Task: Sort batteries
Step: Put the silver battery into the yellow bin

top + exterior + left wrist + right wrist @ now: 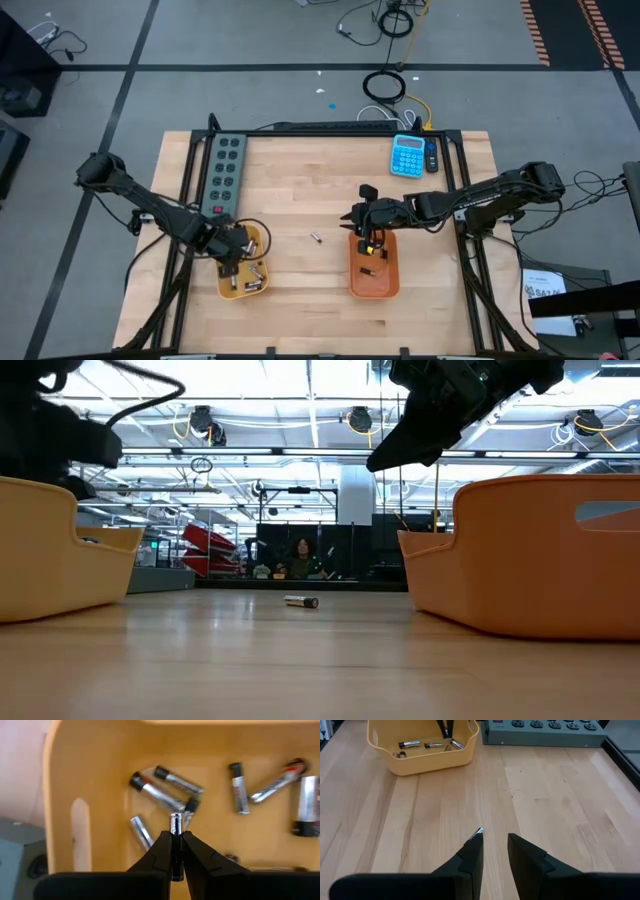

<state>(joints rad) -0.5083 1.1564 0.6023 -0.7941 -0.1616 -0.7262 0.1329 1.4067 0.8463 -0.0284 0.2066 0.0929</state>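
Several silvery and dark batteries [165, 790] lie flat on the floor of the yellow tray [245, 268]. My left gripper [175, 836] hangs over this tray, shut on one small battery. A single battery [314, 238] lies on its side on the bare wood between the trays, and it also shows as the battery [301, 601] in the low view. My right gripper [495, 840] is open above the table at the far end of the orange tray [374, 270]. That loose battery [476, 833] shows just past one fingertip, untouched. My left gripper pinches a small silvery battery between its two fingers, which lie along the cell. The battery's free end [175, 822] sticks out past the fingertips. It is lifted clear above the yellow tray's floor. The other end is hidden between the fingers.
A grey power strip [226, 170] lies along the table's left side beyond the yellow tray. A blue calculator [408, 155] sits near the far right corner. Bare wood [310, 200] stretches between the trays. A person [301, 552] shows far off in the room.
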